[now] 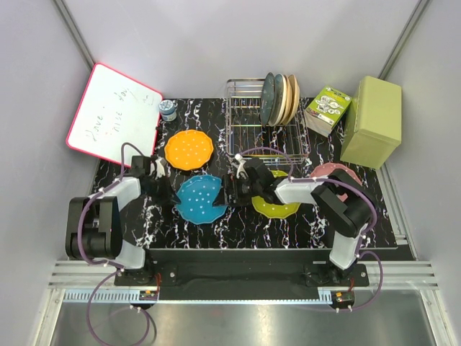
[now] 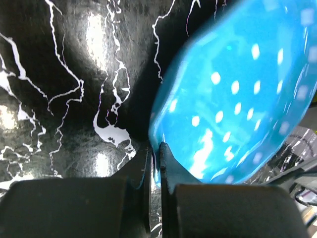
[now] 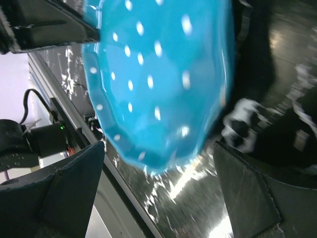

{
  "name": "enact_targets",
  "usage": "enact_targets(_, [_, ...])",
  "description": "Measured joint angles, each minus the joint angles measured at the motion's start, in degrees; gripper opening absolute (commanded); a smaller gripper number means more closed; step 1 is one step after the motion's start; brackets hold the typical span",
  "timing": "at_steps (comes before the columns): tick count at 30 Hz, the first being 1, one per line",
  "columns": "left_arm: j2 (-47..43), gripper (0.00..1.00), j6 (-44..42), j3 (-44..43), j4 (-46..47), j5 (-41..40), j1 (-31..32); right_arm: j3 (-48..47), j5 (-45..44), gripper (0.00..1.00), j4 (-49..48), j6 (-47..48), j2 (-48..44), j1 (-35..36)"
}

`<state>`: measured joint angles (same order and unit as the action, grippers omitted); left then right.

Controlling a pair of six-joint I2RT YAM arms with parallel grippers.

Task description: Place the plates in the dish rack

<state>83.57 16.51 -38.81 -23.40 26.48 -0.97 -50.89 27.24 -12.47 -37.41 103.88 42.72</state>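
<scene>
The bright blue plate [image 1: 199,199] is tilted up off the black marbled table, held by its left rim. My left gripper [image 1: 168,189] is shut on that rim; the pinch shows in the left wrist view [image 2: 157,157], with the blue plate [image 2: 233,94] rising to the right. My right gripper [image 1: 232,189] is open just right of the blue plate, which fills the right wrist view [image 3: 158,79] between its spread fingers [image 3: 64,193]. The orange plate [image 1: 189,149], yellow-green plate [image 1: 277,207] and pink plate [image 1: 336,173] lie flat. The dish rack [image 1: 263,130] stands at the back.
Dark teal, beige and tan plates [image 1: 281,97] stand in the rack's back slots. A whiteboard [image 1: 113,115] leans at the back left beside a small tin [image 1: 168,109]. A printed box [image 1: 328,109] and an olive-green box [image 1: 372,121] stand at the back right.
</scene>
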Motion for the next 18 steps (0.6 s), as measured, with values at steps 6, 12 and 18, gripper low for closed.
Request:
enact_targets(6, [0.68, 0.0, -1.62, -0.37, -0.02, 0.72, -0.11, -1.14, -1.97, 0.97, -3.28, -2.99, 1.86, 2.82])
enact_targets(12, [1.11, 0.0, -2.01, -0.46, 0.0, 1.42, -0.31, -0.13, -2.69, 0.86, -5.84, -4.9, 2.01, 2.86])
enact_targets(18, [1.6, 0.0, -2.05, -0.55, -0.07, 2.27, -0.87, -0.09, -2.05, 0.76, -10.91, -7.85, 4.7, 2.62])
